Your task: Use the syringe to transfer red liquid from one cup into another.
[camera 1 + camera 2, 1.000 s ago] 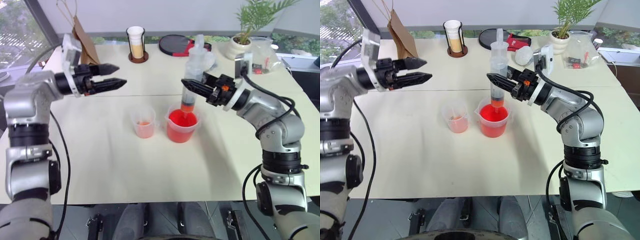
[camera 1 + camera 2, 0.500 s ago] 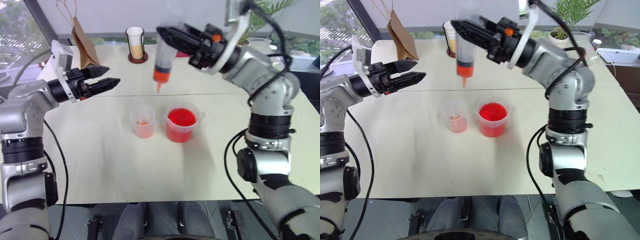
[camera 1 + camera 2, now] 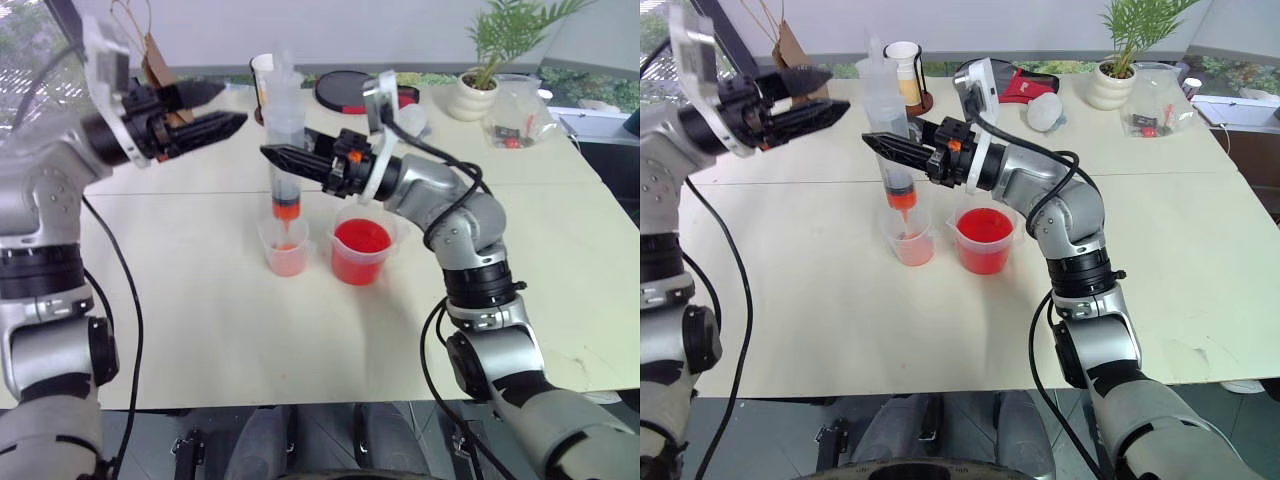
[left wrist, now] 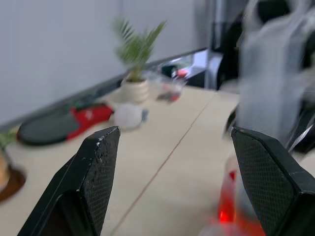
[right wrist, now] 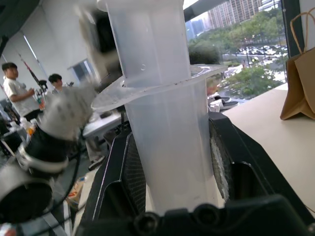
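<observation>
1. The right pincer (image 3: 283, 156) is clenched on the syringe (image 3: 283, 150), its two black fingers clamping the clear barrel just under the flange, as the right wrist view shows close up.
2. The syringe stands nearly upright, plunger up, directly above the small cup (image 3: 286, 246); its orange tip (image 3: 285, 213) points down into the cup's mouth, and whether it touches the rim cannot be told.
3. A band of red liquid (image 3: 286, 208) sits at the bottom of the barrel, just above the tip.
4. The small cup holds a shallow pale-orange layer at its base.
5. The beaker (image 3: 362, 249), vivid red, stands just beside the small cup on the side of the robot's right arm; the two look close but apart.
6. Both stand on the pale tabletop (image 3: 250, 330).
7. The left pincer (image 3: 215, 110) is released, jaws spread and grasping nothing; it hovers above and to the left of the small cup, fingers pointing towards the syringe.
8. Beyond the small cup, at the tabletop's far edge, stand a tall cup in a dark holder (image 3: 907, 70), a brown paper bag (image 3: 788, 52) and a potted plant (image 3: 480, 80).
</observation>
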